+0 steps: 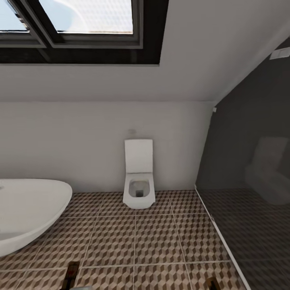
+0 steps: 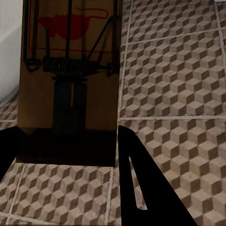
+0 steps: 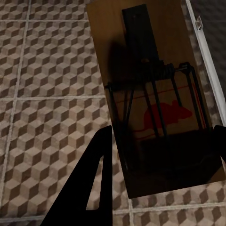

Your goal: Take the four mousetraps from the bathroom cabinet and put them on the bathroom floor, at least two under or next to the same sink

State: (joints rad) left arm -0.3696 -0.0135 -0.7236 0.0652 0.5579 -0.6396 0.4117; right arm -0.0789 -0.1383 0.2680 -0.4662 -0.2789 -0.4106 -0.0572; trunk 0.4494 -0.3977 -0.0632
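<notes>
In the left wrist view a brown wooden mousetrap (image 2: pixel 70 70) with a dark spring and a red mouse print sits between the dark fingers, and my left gripper (image 2: pixel 66 136) is shut on its near end. A second mousetrap (image 3: pixel 150 94) of the same kind is clamped in my right gripper (image 3: pixel 165 134), which is shut on it. Both traps hang above the bathroom floor (image 1: pixel 157 237), tiled in a brown-and-beige cube pattern. The cabinet and the bathroom sink are out of view.
A white toilet (image 1: pixel 139 185) stands against the far wall straight ahead. The rim of a white oval bathtub (image 1: pixel 28 209) fills the left. A dark glass shower screen (image 1: pixel 245 193) with a pale floor rail runs along the right. A window (image 1: pixel 80 28) sits overhead.
</notes>
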